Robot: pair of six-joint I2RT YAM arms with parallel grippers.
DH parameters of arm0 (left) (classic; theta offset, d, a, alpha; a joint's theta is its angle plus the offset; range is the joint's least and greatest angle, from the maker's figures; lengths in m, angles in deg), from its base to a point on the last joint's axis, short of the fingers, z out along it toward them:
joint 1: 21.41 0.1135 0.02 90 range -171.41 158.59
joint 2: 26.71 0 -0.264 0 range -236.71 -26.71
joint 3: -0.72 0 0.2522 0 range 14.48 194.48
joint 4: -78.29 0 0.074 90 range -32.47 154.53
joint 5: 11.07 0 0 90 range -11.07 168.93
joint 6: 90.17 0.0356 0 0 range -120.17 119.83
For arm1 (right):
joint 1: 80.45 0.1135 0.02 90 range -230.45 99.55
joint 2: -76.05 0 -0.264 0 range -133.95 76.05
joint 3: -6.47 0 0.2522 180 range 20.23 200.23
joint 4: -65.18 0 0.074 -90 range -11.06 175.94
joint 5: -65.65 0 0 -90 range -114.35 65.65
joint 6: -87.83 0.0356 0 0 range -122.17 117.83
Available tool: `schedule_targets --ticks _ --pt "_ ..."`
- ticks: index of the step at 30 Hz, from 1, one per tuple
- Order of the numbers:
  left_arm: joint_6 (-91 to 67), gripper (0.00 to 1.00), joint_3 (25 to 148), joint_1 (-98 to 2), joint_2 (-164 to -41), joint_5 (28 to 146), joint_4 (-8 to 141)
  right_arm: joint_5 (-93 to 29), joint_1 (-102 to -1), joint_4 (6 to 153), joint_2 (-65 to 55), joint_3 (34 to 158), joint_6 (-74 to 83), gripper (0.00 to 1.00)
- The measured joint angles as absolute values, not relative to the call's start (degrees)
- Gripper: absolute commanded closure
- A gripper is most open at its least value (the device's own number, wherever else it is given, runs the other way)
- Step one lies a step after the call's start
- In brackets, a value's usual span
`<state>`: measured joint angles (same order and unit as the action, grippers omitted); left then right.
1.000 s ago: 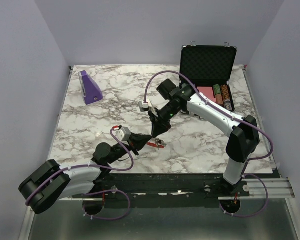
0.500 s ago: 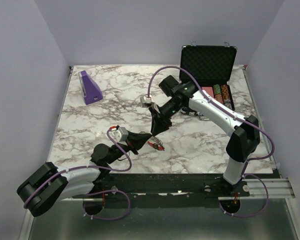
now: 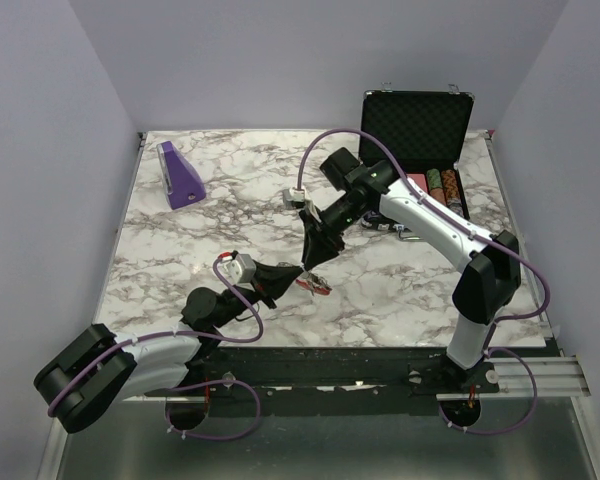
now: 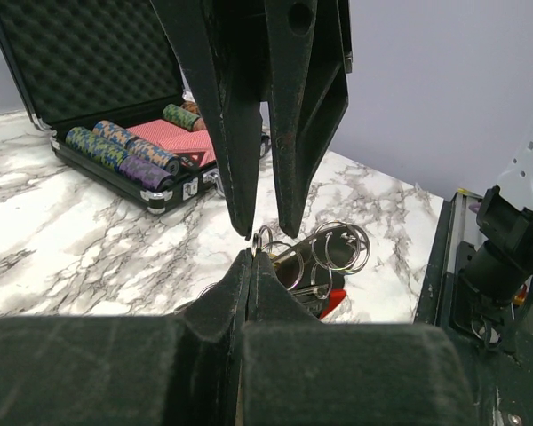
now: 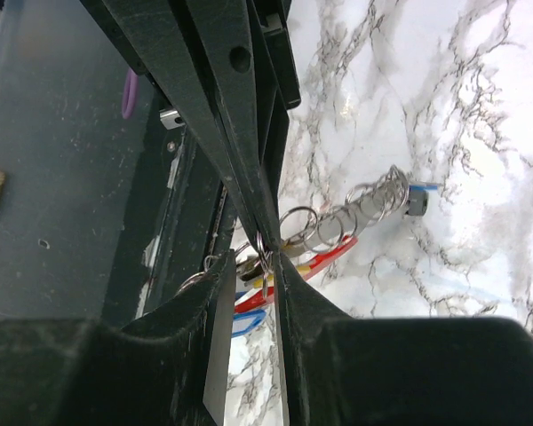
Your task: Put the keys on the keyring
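Keyring: a small bunch of thin metal rings over the front middle of the surface, right where the two pincer tips meet. It hangs well above the surface.
Rings: in the right wrist view a chain of them stretches away from the tips to a grey tag, with a bit of blue beside the tag.
Red crescent: a curved strip running beneath the rings.
Keys: a blue head shows low beside the crescent, with a speck of yellow close by. The bunch is too crowded to tell whether any key is threaded on.
Left pincer: reaches in from the near left, its fingers pressed together and clenched at a ring on the bunch's edge.
Right pincer: slants down from the far side, its fingers part open, with a thin ring between them. Its tips almost touch the left pincer's.
Case: black, lid open, at the far right of the surface, well apart from the bunch.
Chips: lying in rows inside the case.
Wedge: purple, at the far left.
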<state>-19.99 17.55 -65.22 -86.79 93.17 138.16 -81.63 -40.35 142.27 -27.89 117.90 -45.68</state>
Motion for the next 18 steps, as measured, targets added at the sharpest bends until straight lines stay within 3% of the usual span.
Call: schedule_targets --ticks 12,18 --pt "-18.6 1.0 17.6 -65.2 -86.3 93.8 138.2 -83.3 -42.4 142.0 -27.6 114.2 -41.4 0.69" --pt "-18.2 1.0 17.6 -65.2 -84.9 94.0 138.2 -85.7 -43.0 142.0 -27.6 114.2 -39.6 0.78"
